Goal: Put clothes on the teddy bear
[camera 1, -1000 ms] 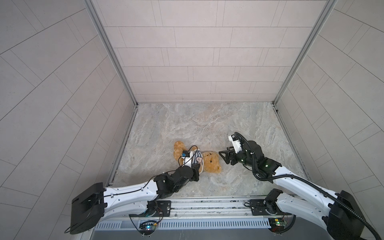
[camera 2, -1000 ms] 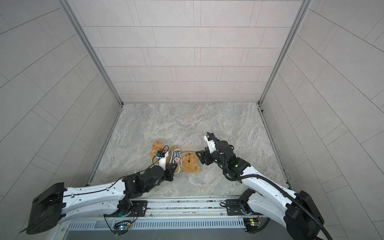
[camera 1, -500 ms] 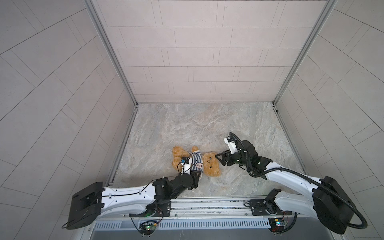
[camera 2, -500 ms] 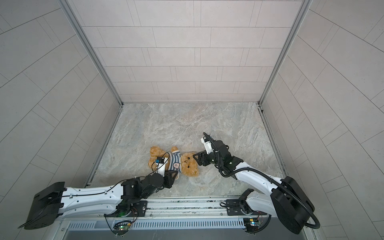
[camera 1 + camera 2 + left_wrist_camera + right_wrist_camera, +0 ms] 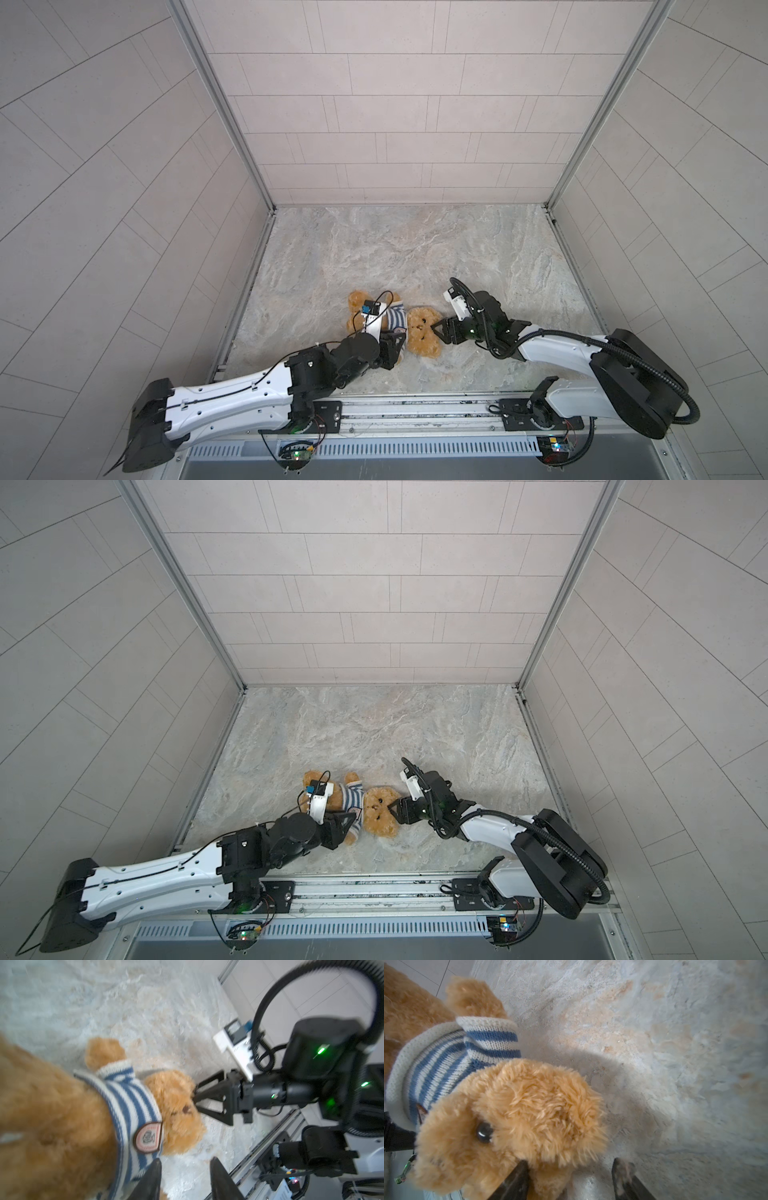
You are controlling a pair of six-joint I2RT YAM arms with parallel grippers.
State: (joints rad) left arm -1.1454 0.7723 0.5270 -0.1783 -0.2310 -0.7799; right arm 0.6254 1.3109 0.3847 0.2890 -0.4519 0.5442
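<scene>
Teddy bear [image 5: 422, 332] lies on the desk [image 5: 415, 249] near the front rail [image 5: 415, 409], left of centre, head pointing right and legs toward the left wall. The striped shirt [image 5: 397, 318] is on its torso. Left gripper [image 5: 185, 1165] is at the shirt's front-side hem with jaws apart; one finger [image 5: 149, 1180] is just beside the knit and only desk shows between the jaws. Right gripper [image 5: 436, 330] is at the head, jaws apart, with fur of the head's edge between them in the right wrist view. Open desk runs back to the rear wall and to the right wall.
</scene>
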